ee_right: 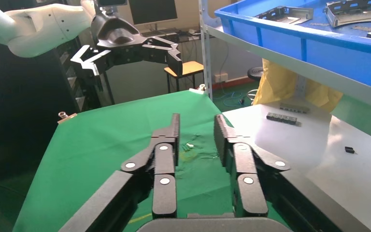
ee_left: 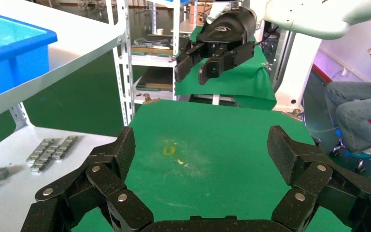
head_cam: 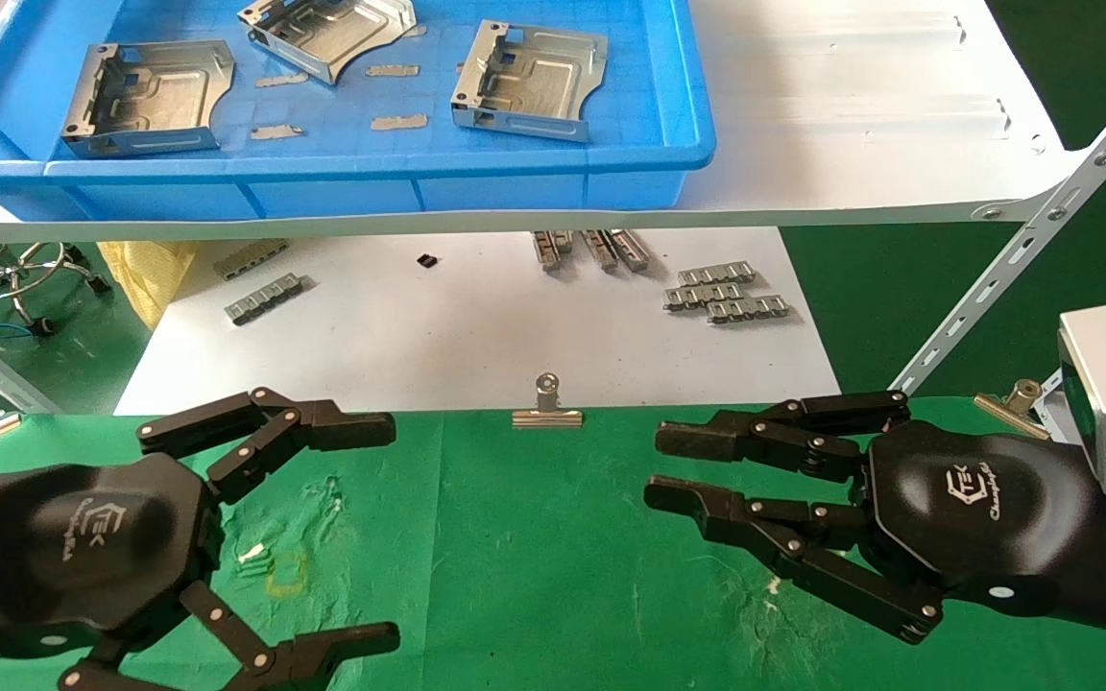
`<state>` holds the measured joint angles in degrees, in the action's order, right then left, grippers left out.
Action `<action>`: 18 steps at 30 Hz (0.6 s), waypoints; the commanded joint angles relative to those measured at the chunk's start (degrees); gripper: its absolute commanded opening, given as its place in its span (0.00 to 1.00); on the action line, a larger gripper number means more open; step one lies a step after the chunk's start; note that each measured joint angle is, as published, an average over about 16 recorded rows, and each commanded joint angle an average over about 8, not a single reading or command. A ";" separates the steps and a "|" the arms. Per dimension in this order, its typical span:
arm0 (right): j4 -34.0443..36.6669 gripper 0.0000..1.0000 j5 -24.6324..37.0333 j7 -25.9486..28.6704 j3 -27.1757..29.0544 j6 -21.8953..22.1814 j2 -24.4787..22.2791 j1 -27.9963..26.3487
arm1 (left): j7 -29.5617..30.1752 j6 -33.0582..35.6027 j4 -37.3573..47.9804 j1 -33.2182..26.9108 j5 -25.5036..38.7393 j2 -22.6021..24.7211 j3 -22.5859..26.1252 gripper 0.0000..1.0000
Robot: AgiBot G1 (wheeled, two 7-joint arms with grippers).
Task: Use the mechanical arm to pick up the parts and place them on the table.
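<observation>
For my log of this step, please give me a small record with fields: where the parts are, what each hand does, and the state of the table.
parts: three silver plates, all in the blue tray on the white shelf
left hand: open, empty, above the green table
right hand: closing, empty, above the table
table: no part on it yet
lower white board: small grey ribbed strips

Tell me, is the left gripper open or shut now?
Open. The left gripper has its fingers spread wide above the table, holding nothing between them.
</observation>
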<state>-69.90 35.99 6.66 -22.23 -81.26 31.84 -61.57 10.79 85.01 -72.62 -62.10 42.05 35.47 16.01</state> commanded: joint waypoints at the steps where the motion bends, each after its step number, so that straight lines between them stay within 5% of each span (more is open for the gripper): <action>1: 0.00 0.00 0.00 0.00 0.00 0.00 0.00 0.00 | -0.01 0.08 -0.21 0.29 -0.14 -0.14 -0.05 1.00; 8: 0.00 0.00 0.00 0.00 0.00 0.00 0.00 0.00 | 0.25 -3.74 7.37 -6.65 2.19 3.73 0.40 1.00; 18: 0.00 0.00 0.00 0.00 0.00 0.00 0.00 0.00 | -1.46 -14.59 35.43 -32.61 14.06 16.13 4.75 1.00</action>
<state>-69.90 35.99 6.66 -22.23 -81.26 31.84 -61.57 9.03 69.54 -37.90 -93.90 56.43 51.51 21.02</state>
